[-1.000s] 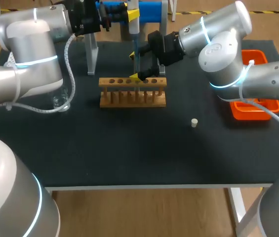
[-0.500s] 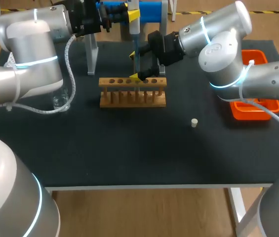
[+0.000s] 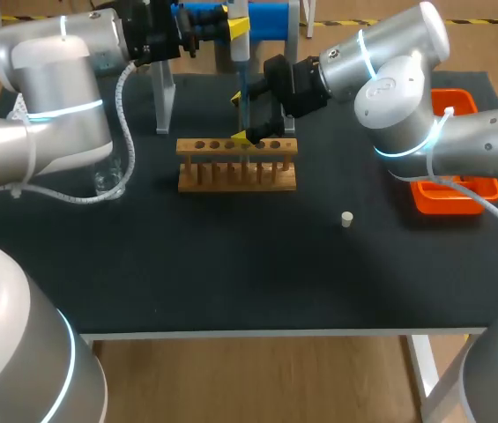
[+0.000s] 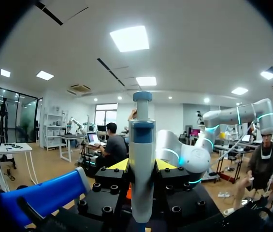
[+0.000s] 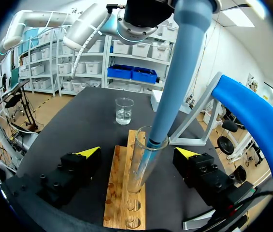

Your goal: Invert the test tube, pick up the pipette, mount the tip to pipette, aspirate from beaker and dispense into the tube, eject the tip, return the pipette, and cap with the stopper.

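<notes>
Pipette [image 4: 141, 140] poking into the test tube [image 5: 137, 174], right over the wooden rack [image 5: 124, 205]

The left tool [image 4: 142, 166] is pinched on the pipette body from both sides, holding it upright with its lower end inside the tube's mouth. The right tool [image 5: 137, 153] is spread wide, one yellow tip either side of the tube and neither touching it. The tube stands in the rack. The beaker [image 5: 124, 110] sits left of the rack, and the stopper [image 3: 346, 219] lies alone on the counter [image 3: 231, 264].
</notes>
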Motion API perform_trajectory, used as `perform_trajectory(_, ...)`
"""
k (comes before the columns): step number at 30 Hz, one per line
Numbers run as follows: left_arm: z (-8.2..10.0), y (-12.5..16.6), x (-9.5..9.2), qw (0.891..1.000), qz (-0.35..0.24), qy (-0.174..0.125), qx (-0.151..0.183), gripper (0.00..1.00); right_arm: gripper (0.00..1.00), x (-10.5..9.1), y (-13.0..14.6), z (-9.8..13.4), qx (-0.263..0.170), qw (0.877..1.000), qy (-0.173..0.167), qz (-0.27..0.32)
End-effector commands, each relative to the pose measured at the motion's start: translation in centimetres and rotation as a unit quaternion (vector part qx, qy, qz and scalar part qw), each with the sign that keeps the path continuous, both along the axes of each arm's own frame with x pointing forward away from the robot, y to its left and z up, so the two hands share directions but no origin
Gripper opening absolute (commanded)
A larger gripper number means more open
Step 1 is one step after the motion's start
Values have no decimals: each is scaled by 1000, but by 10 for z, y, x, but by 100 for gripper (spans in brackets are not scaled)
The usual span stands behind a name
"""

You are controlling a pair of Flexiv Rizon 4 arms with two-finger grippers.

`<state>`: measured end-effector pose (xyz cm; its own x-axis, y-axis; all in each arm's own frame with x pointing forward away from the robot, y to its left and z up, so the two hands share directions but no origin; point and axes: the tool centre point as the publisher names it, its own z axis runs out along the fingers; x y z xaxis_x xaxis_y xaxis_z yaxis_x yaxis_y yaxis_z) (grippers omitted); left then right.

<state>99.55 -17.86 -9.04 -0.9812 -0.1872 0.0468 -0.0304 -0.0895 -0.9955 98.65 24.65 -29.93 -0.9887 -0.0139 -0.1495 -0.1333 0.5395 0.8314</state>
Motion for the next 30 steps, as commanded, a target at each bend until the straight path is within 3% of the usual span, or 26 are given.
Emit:
perform_trajectory(1,0,0,-1,1000,1,0,0,0,100,0,-1,1,-1,1000,0,1)
perform_trajectory(20,0,0,-1,1000,1,0,0,0,100,0,-1,1,-1,1000,0,1)
perform_trajectory(30,0,0,-1,1000,1,0,0,0,100,-4,-38,20,18,1000,-9,-8)
